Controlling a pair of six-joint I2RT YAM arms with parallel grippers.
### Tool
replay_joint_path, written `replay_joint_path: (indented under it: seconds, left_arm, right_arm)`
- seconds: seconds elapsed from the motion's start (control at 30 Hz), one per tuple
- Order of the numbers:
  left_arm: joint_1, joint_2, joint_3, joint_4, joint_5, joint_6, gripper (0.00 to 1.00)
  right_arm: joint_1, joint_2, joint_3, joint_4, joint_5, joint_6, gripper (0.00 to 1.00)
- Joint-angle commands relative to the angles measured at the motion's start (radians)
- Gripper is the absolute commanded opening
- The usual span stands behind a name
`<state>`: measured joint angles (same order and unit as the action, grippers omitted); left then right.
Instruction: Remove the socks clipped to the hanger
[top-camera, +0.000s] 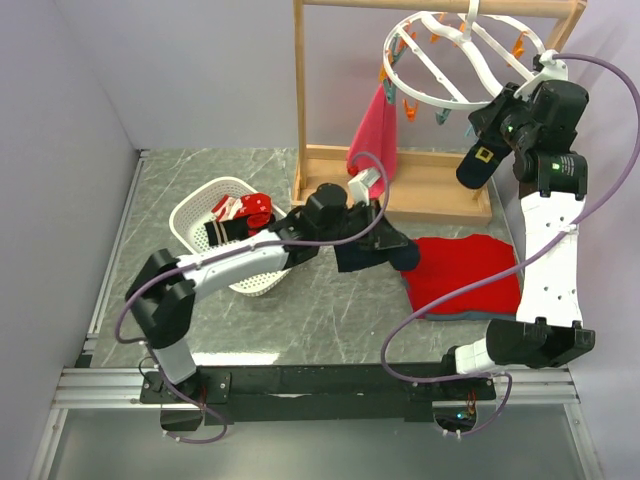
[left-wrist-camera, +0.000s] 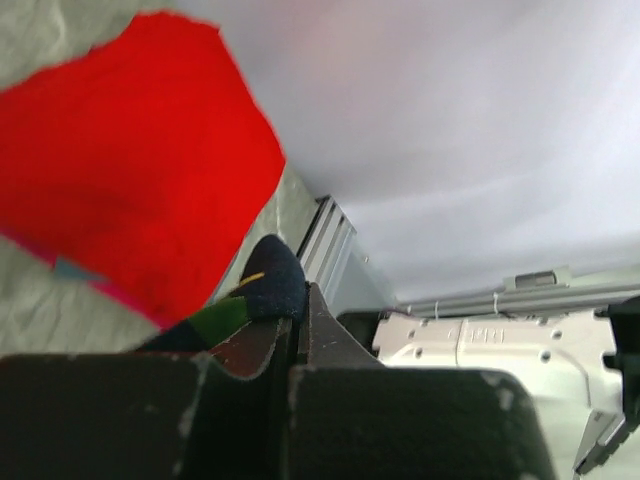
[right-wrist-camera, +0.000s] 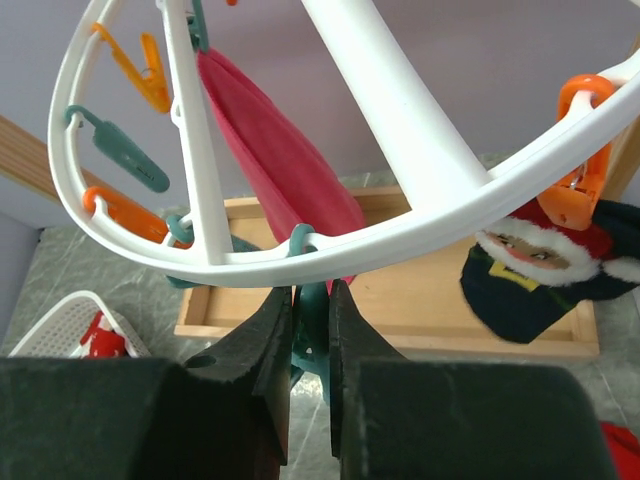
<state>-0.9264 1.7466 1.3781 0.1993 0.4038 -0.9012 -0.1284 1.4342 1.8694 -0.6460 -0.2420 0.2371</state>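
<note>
one dark sock (right-wrist-camera: 535, 285) with red and white trim hangs down from an orange clip (right-wrist-camera: 580, 195) on the white hanger (right-wrist-camera: 400, 130), above the far right corner of the table (top-camera: 330, 315). it lies just below the right hand (right-wrist-camera: 310, 300), which is nearly closed around a teal clip (right-wrist-camera: 312, 340); that arm is nearer. the left hand (left-wrist-camera: 300, 318), mid-table, pinches a navy sock (left-wrist-camera: 272, 282).

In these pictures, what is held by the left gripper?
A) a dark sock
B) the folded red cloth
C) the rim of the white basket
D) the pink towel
A: in the left wrist view the left gripper is shut on a dark sock, whose end sticks out past the jaws; the red cloth lies beyond it, not in the grip.
</note>
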Motion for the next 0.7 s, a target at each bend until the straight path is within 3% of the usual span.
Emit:
replay_joint_path:
  seconds: [0.0, 0.27, 0.4, 0.53, 0.67]
  left_arm:
    - [-0.002, -0.163, -0.123, -0.049, -0.008, 0.004, 0.01]
    - [0.113, -0.504, -0.476, -0.040, -0.003, -0.062, 0.01]
    - [0.272, -0.645, -0.495, -0.194, -0.048, -0.013, 0.01]
    - [0.432, -0.757, -0.476, -0.360, -0.063, 0.041, 0.08]
    - [0.618, -0.760, -0.407, -0.487, -0.016, 0.120, 0.08]
  right_arm:
    - [-0.011, -0.049, -0.019, 0.057, -0.026, 0.011, 0.00]
    - [-0.010, -0.087, -0.078, 0.095, -0.048, 0.028, 0.00]
    - [-0.010, -0.095, -0.088, 0.118, -0.078, 0.044, 0.00]
    - [-0.010, -0.090, -0.079, 0.112, -0.088, 0.045, 0.00]
    - [-0.011, -0.095, -0.087, 0.120, -0.085, 0.044, 0.00]
